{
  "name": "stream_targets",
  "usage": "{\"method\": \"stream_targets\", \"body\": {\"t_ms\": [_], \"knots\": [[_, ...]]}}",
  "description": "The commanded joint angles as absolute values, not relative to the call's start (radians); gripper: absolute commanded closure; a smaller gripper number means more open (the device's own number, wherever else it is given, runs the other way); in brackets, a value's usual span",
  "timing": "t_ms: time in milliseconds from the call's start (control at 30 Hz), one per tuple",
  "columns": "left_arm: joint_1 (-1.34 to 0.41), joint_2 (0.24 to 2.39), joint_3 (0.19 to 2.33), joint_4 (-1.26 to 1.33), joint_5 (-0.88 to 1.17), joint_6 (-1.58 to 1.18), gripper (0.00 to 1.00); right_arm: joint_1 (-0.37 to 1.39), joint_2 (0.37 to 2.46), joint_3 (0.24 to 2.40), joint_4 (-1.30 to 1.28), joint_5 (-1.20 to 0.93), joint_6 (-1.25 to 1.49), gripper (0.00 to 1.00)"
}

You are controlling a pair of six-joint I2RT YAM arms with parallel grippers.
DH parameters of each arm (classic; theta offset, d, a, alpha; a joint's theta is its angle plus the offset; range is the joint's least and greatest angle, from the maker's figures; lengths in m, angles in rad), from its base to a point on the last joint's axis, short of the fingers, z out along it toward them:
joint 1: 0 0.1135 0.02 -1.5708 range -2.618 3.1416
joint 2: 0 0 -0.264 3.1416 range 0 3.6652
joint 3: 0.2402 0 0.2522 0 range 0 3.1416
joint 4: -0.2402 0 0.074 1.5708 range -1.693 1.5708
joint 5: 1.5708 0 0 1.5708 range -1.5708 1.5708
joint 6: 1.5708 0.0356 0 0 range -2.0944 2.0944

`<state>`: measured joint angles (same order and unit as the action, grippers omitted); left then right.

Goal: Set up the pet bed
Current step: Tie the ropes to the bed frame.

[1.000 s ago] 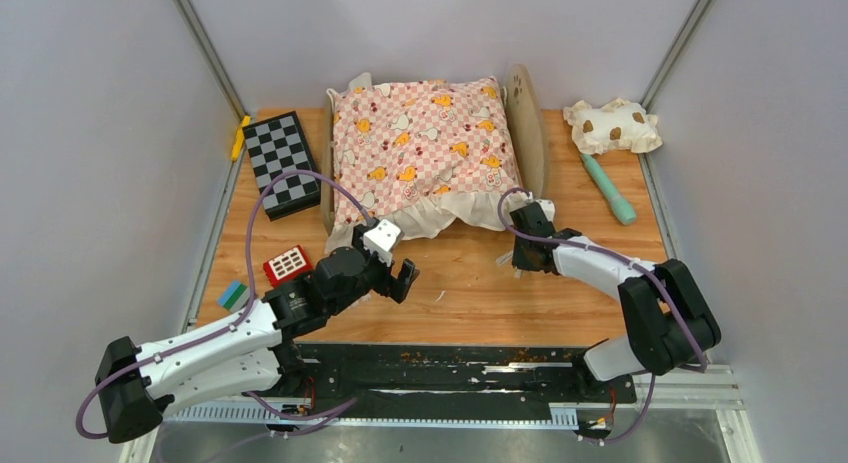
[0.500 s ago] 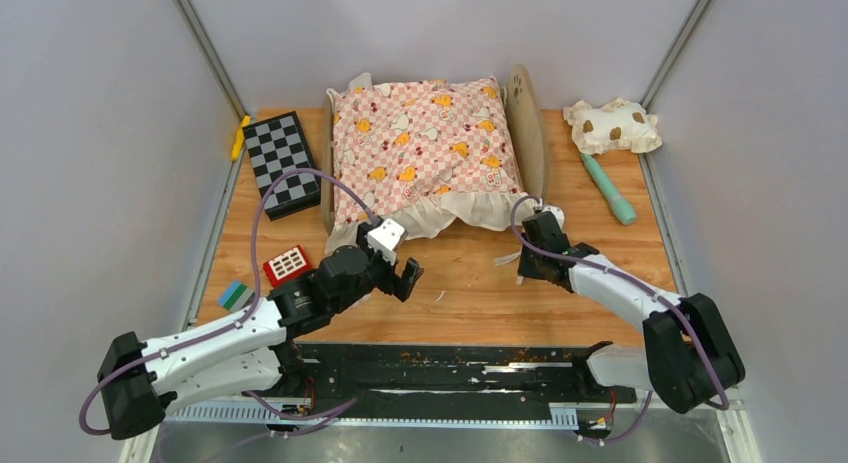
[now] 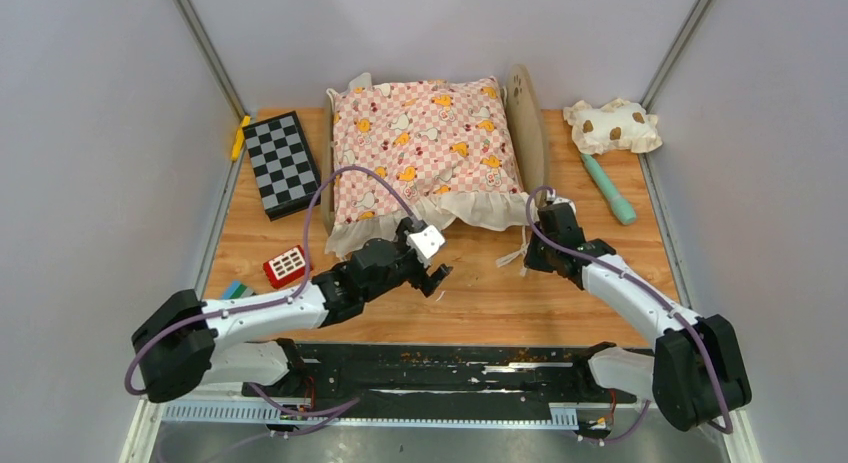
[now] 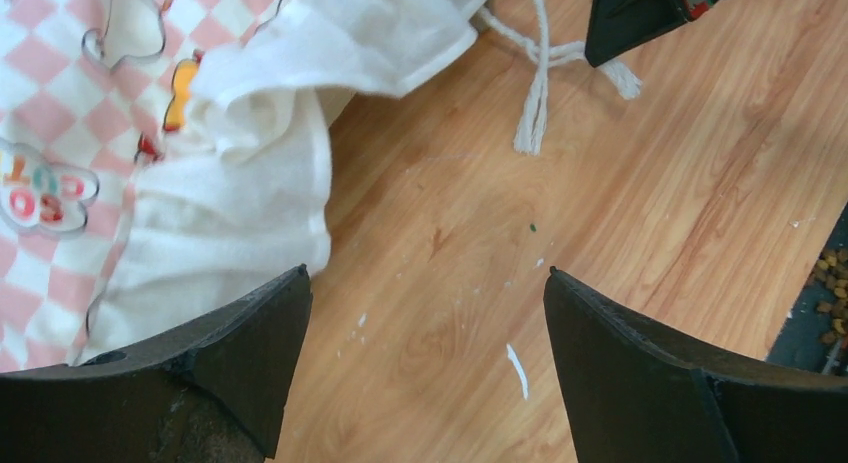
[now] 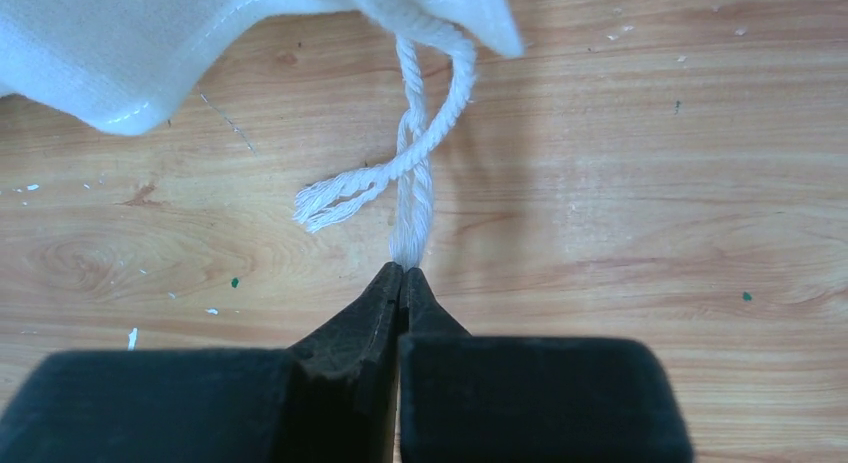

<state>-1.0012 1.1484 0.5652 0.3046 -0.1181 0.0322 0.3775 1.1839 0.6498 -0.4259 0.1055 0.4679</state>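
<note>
Jaws pinched shut, the right gripper (image 5: 402,275) grips the white cord (image 5: 418,188) trailing from the pink cushion (image 3: 420,143); the left gripper (image 4: 425,283) gapes wide over the wooden table (image 3: 480,298). The pet bed (image 3: 528,123) sits beneath the cushion, far mid-table.

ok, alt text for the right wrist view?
The right gripper, shut, pinches the end of a white cord over the wooden table. The cord runs up to a corner of white ruffled fabric at the top edge, crossed by a second, frayed strand.
</note>
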Motion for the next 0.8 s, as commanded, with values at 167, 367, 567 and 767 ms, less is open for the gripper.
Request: {"method": "stream_targets", "body": {"t_ms": [167,367,567,767], "knots": [[-1.106,1.407,0.538,0.931,-0.029,0.465,0.01,0.299,1.143,0.708,-0.458,-0.085,0.42,1.0],[-1.151,1.644,0.614,1.098,-0.101,0.563,0.0,0.25,1.102,0.719,-0.49,-0.146,0.394,1.0],[-1.15,1.839,0.635,1.377,-0.055,0.654,0.0,0.214,1.064,0.721,-0.518,-0.184,0.369,1.0],[-1.159,1.969,0.729,1.458,-0.05,0.658,0.0,0.181,1.083,0.718,-0.512,-0.256,0.359,1.0]]}}
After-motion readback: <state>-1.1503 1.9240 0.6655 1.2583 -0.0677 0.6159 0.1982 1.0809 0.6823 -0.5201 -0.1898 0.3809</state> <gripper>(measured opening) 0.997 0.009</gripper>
